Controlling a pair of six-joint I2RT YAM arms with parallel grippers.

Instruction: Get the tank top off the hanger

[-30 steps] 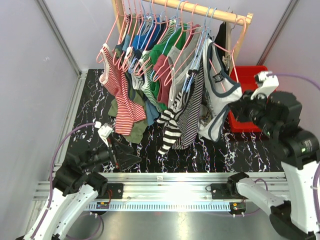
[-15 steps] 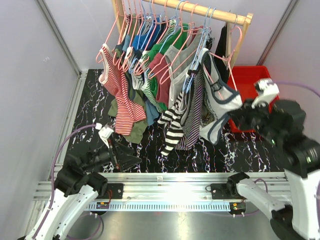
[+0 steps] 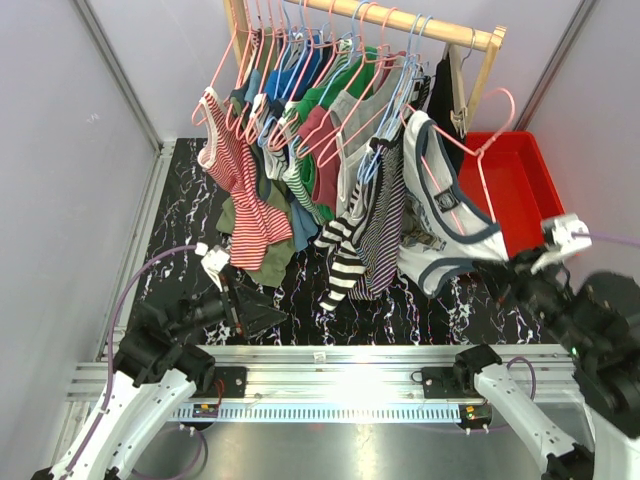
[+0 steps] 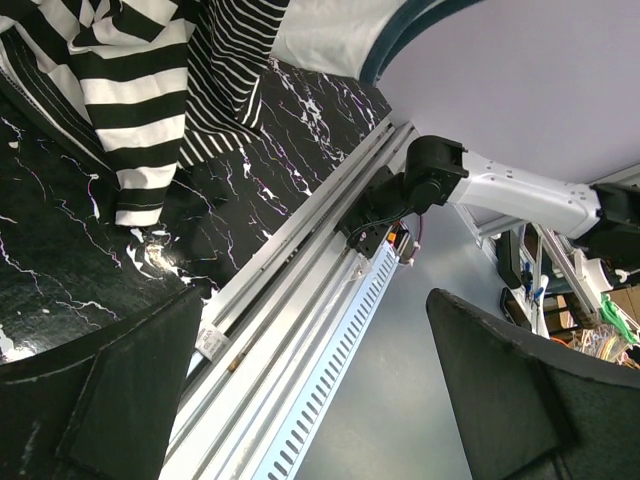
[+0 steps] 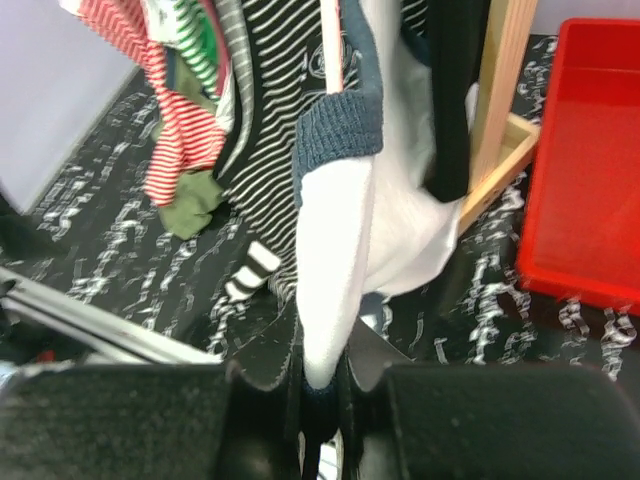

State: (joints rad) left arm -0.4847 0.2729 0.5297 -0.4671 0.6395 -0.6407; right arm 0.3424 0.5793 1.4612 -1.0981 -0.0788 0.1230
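We see the white tank top [image 3: 455,245] on a pink hanger [image 3: 478,152] whose hook is off the wooden rail [image 3: 400,22], just in front of its right end. Our right gripper [image 3: 510,268] pinches the top's white fabric, further forward. Our left gripper [image 3: 252,310], jaws apart, rests well in front of the rail's left end. A red bin [image 3: 525,185] sits by the right end.

One white tank top [image 3: 452,222], one rack [image 3: 400,20], one bin [image 3: 517,178].

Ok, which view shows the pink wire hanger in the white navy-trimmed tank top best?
Top external: the whole pink wire hanger shows, hook included. Right wrist catches only one pink arm; left wrist shows none.
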